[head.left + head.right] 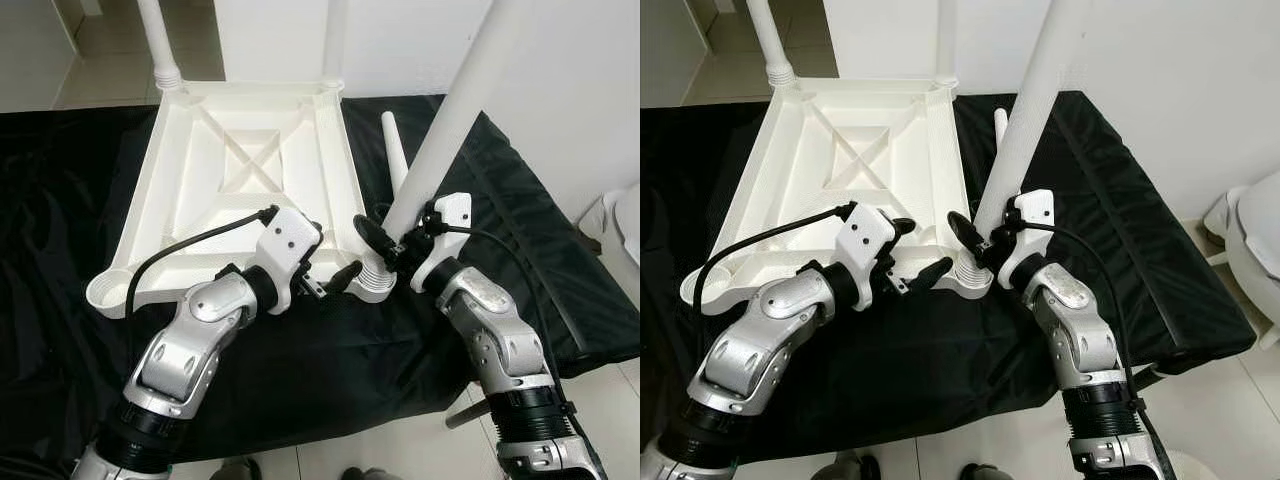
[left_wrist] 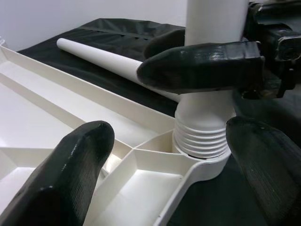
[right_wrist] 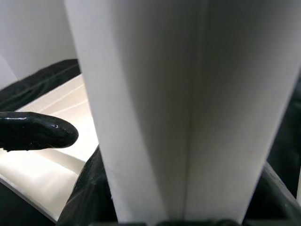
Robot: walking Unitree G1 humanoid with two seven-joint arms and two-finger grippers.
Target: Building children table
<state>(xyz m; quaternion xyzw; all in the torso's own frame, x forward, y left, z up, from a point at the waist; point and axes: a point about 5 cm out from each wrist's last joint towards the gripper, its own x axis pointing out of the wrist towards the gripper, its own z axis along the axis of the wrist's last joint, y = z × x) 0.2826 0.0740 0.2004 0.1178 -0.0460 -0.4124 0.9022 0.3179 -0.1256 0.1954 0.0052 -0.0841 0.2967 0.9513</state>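
Black cloth-covered platform (image 1: 60,220) fills the scene, pale floor beyond it. On it, upside down, the white ribbed plastic children's tabletop (image 1: 250,170). Two white legs already stand in its far corners; the near left socket (image 1: 108,293) is unfilled.

A tall white plastic leg (image 1: 450,120) stands in the near right corner, its threaded end (image 2: 201,139) seated in that socket, some thread showing. A spare white tapered leg (image 1: 394,150) lies on the cloth, just right of the tabletop.

Right gripper (image 1: 388,240) is closed around the tall leg low down, near the threads. Left gripper (image 1: 335,280) sits spread, holding nothing, by the near right corner.

Step, as judged: screwing in the third leg. Next needs twisting it home with the tabletop steadied.
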